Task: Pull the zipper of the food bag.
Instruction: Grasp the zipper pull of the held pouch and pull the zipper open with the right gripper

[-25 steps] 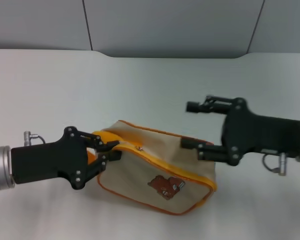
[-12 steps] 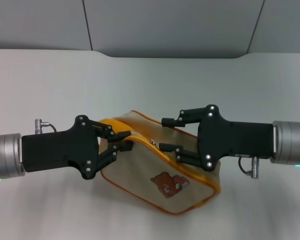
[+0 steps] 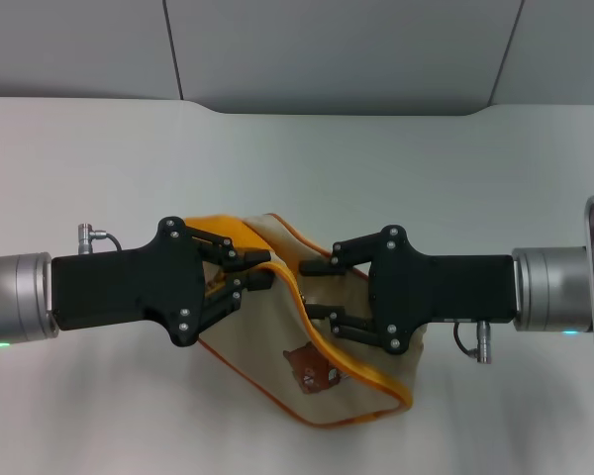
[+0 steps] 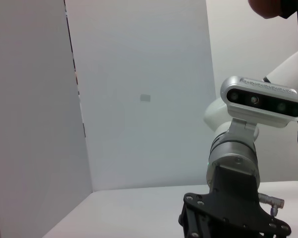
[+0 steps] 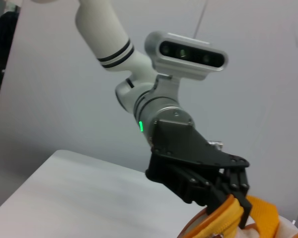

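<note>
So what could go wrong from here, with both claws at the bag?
1. The left claw is shut on the orange top edge of the bag, so the bag may swing or twist when the zipper is pulled.
2. The pull tab shows only as a small metal piece by the right claw's lower finger in the head view; the open right claw may close on fabric or piping instead.
</note>
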Robot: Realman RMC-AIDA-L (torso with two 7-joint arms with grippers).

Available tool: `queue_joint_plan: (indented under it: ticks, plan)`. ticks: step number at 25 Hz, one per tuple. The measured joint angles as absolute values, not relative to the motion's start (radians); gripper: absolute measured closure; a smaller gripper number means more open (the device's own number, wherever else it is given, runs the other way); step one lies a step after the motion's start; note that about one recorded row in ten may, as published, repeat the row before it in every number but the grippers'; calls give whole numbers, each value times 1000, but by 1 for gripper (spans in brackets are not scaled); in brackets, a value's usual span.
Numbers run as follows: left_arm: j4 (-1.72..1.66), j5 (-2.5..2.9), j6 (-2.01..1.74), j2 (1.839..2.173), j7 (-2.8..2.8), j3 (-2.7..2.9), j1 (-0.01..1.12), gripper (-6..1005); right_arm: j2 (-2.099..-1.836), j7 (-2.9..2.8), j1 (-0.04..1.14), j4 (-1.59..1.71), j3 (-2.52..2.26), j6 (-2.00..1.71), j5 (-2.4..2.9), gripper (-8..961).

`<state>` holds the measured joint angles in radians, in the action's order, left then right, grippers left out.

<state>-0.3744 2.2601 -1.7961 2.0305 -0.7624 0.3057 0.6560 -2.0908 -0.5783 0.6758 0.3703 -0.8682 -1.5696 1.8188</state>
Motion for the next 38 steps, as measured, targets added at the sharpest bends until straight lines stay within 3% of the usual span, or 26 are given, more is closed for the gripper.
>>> queue_joint_plan:
  ticks: [24, 26, 38]
  plan:
    - [-374, 2237, -1803, 2043, -761, 312, 648, 913, -2092, -541, 698, 327, -899, -1569, 1796, 773]
    - [-374, 2238, -1803, 2043, -761, 308, 644, 914, -2092, -541, 698, 327, -899, -1569, 1798, 955]
    - [-366, 2085, -1683, 2035, -763, 253, 552, 916, -2080, -663, 606, 430, -969, -1569, 1847, 936]
